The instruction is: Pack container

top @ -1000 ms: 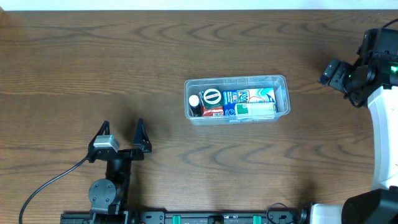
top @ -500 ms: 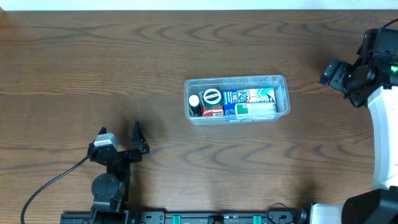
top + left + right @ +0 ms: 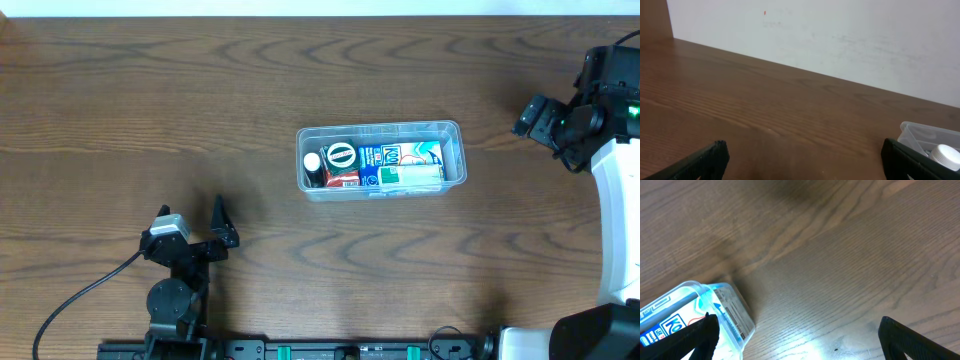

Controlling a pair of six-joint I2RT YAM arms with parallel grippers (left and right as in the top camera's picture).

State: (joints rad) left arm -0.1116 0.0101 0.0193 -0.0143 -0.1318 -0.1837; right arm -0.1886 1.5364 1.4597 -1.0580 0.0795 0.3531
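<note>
The left gripper pulls back toward the near edge of the table, sitting closer to its base than a second ago and holding steady over the last half second. Its jaws are spread wide and carry nothing. The container sits where it did, in the middle of the table and a little to the right, well apart from both arms. It looks nearly full. A white-capped bottle and a round dark lid sit at its left end, with a red box on the near side. A blue-and-white carton and a green-and-white box fill the middle, and only a narrow bare strip shows at the right end. The right gripper has not shifted. It hangs at the far right of the table with its jaws also wide apart and empty, and its wrist camera catches just a corner of the container and carton at lower left. The left wrist camera looks low across bare wood to a white wall, with the container's corner and the white cap at its right edge. No loose item shows on the table in any view. Taken with the left arm's retreat, that suggests the packing is finished or close to it, and the arm is settling toward rest rather than setting up another pick. Whether a lid or another item is due cannot be told from here.
</note>
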